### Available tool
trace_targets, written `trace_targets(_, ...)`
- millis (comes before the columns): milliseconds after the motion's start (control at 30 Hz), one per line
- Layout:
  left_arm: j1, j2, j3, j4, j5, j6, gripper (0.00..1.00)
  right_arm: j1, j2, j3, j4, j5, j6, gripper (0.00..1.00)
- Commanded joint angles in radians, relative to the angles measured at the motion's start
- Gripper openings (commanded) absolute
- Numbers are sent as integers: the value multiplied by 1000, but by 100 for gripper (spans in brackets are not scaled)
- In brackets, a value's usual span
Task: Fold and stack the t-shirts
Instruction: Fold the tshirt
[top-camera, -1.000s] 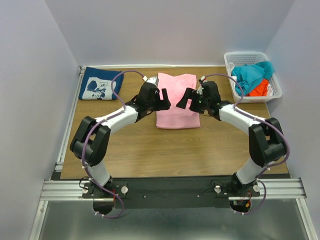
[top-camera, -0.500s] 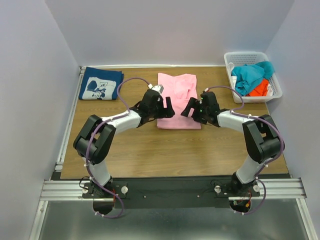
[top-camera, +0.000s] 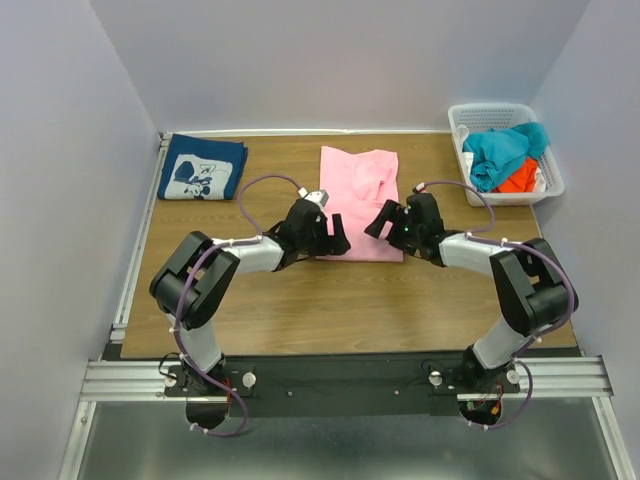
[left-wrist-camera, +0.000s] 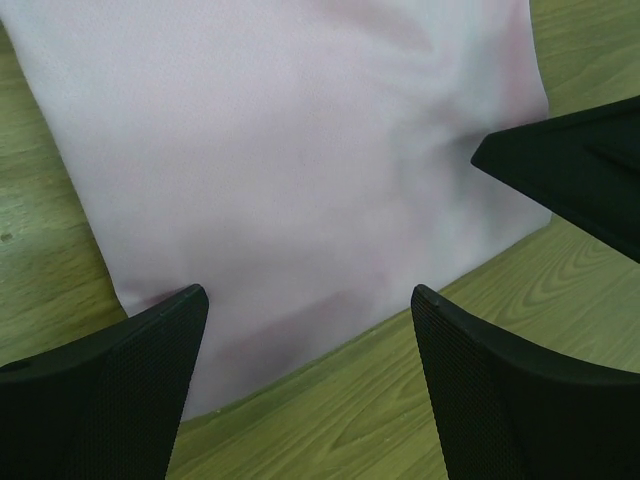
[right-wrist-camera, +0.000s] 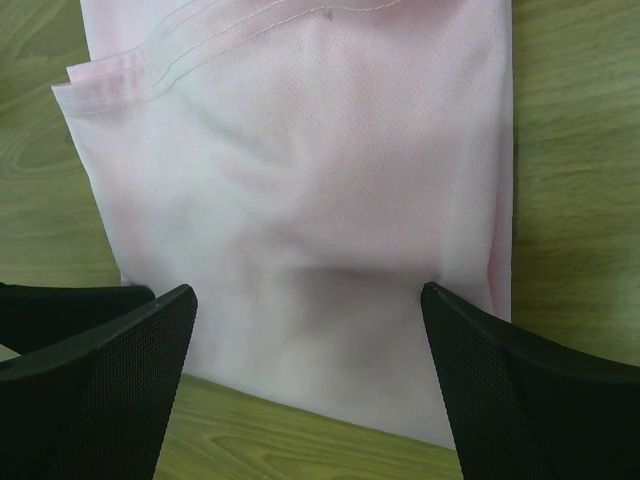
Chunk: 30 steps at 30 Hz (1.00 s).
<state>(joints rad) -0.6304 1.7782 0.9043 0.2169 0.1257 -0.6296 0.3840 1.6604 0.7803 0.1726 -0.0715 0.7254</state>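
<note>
Pink t-shirt (top-camera: 360, 185) could fold skewed if left gripper (left-wrist-camera: 305, 295) and right gripper (right-wrist-camera: 305, 290), both open and empty, pinch its hem unevenly.

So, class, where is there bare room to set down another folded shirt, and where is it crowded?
Free: the wood strip between the pink shirt and the arm bases, and the wood in front of the navy shirt. Crowded: the pink shirt's near edge, flanked by the open left gripper and right gripper, and the basket corner.
</note>
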Motion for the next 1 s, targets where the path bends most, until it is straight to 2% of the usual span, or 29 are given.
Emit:
trace_targets(0,-8,-23,-61,-62,-17,-16,91,-5,-16,-70,-162,18,-10,100)
trace_targets(167,-69,-175,-70,-105,-96,-19,91,-4,-169,-81,-171,-76,-26,100)
trace_targets(233,-100,-251,-82,-142,-165,-34,91,-4,-264,-96,-211,-68,-38,100)
trace_targets(400,-100,-367,-143,-180,-230,-67,93,-4,-433,-144,-284,13,-43,100)
trace_targets(500,-95,-372,-173,-195,-256,-88,93,-4,-502,-202,-315,50,-44,100)
trace_targets(633,-86,-321,-183,-189,-248,-104,92,-4,-518,-243,-323,67,-26,100)
trace_targets(833,-52,-241,-188,-143,-224,-119,80,-4,-456,-233,-323,101,-3,100)
trace_targets(900,-43,-226,-177,-125,-215,-128,74,-4,-432,-236,-321,99,2,100)
trace_targets(933,-43,-211,-176,-117,-206,-136,66,-4,-421,-236,-323,101,5,100)
trace_targets(967,-42,-203,-176,-107,-196,-133,63,-4,-419,-237,-323,101,5,100)
